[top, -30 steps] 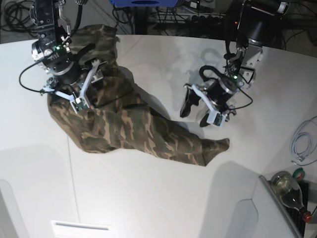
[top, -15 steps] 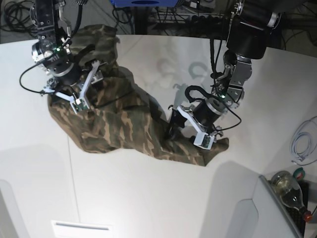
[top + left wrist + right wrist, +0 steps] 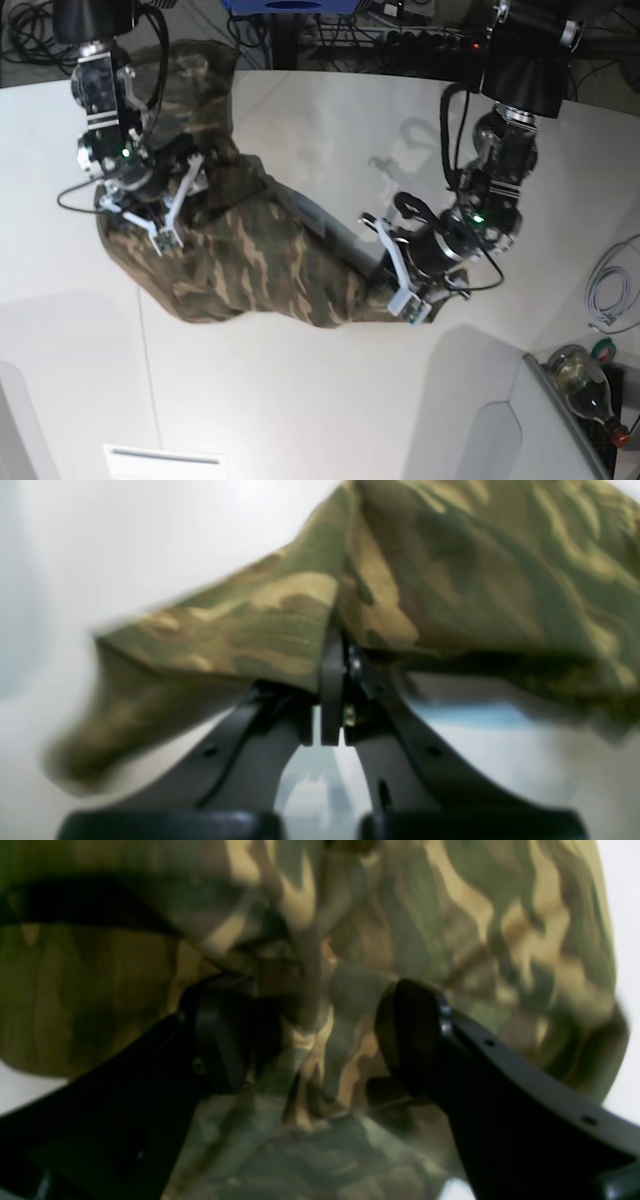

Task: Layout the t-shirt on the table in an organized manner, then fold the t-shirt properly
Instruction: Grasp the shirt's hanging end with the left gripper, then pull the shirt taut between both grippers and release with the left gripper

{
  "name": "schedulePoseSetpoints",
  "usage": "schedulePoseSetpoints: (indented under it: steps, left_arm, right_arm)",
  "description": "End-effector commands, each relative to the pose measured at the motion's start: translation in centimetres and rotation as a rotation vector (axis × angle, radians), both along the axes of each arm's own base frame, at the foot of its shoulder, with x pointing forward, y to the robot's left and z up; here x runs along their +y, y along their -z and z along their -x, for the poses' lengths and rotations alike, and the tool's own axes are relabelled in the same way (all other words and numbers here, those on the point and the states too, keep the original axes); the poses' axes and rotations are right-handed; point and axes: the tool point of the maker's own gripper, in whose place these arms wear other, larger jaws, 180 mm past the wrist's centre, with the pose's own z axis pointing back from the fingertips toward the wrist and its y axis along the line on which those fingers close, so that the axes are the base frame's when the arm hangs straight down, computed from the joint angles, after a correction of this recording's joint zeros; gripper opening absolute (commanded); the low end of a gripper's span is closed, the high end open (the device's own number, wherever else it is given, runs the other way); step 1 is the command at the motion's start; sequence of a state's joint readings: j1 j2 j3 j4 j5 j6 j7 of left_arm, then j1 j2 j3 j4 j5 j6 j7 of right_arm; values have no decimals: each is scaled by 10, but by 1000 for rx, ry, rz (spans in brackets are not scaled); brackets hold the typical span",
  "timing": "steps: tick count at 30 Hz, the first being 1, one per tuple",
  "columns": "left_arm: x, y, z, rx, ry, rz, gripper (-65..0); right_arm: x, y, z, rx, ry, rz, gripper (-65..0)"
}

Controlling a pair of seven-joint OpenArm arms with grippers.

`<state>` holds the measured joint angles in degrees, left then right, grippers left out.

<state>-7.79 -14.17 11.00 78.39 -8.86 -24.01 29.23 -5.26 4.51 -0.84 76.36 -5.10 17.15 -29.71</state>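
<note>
The camouflage t-shirt (image 3: 250, 260) lies crumpled in a long diagonal heap on the white table (image 3: 300, 400). At its lower right end, my left gripper (image 3: 385, 282) is shut on a fold of the cloth. The left wrist view shows the left gripper (image 3: 334, 645) with jaws together, pinching the t-shirt (image 3: 450, 570) raised off the table (image 3: 100, 540). My right gripper (image 3: 172, 208) sits on the shirt's upper left part. In the right wrist view the right gripper (image 3: 310, 1035) stands open, with the t-shirt (image 3: 450, 915) bunched between its spread fingers.
A glass bottle (image 3: 585, 385) and a grey panel (image 3: 480, 440) stand at the bottom right corner. A white cable (image 3: 610, 290) lies at the right edge. Dark cables (image 3: 330, 30) run behind the table's far edge.
My left arm rose at the shirt's right end as its jaws closed on the cloth, drawing that end up and in. The right gripper shifted slightly on the shirt and stayed open.
</note>
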Motion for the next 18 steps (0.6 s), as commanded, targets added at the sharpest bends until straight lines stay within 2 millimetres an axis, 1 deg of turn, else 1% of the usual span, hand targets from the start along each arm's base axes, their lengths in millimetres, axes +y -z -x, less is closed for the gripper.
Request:
schedulePoseSetpoints:
  steps: [1, 5, 6, 10, 12, 13, 15, 16, 18]
  left_arm:
    - [4, -30, -16, -59, 10, -26, -650]
    - [29, -55, -23, 31, -10, -231, -650]
    - [40, -60, -23, 54, -24, -284, -650]
    - [61, -76, -20, 97, -53, -389, -650]
    - [69, -76, -18, 127, -67, -422, -650]
    - [73, -71, -16, 154, -73, -435, -650]
    - [81, -55, -11, 219, -88, -447, -650]
    - [89, -47, -9, 252, -112, -439, -650]
    - [108, -42, -11, 283, -193, -384, -650]
  right_arm:
    - [-8, 1, -4, 13, 5, 34, -239]
    - [-8, -1, -12, 4, 0, 37, -239]
    - [-8, -1, -12, 4, 0, 37, -239]
    - [-7, 0, -10, 9, -2, 35, -239]
    - [-8, 1, -9, 10, -2, 36, -239]
    - [-8, 1, -9, 10, -2, 36, -239]
    - [-9, 0, -10, 9, -2, 38, -239]
    - [-9, 0, -11, 6, -2, 38, -239]
    - [-10, -1, -13, 3, -2, 41, -239]
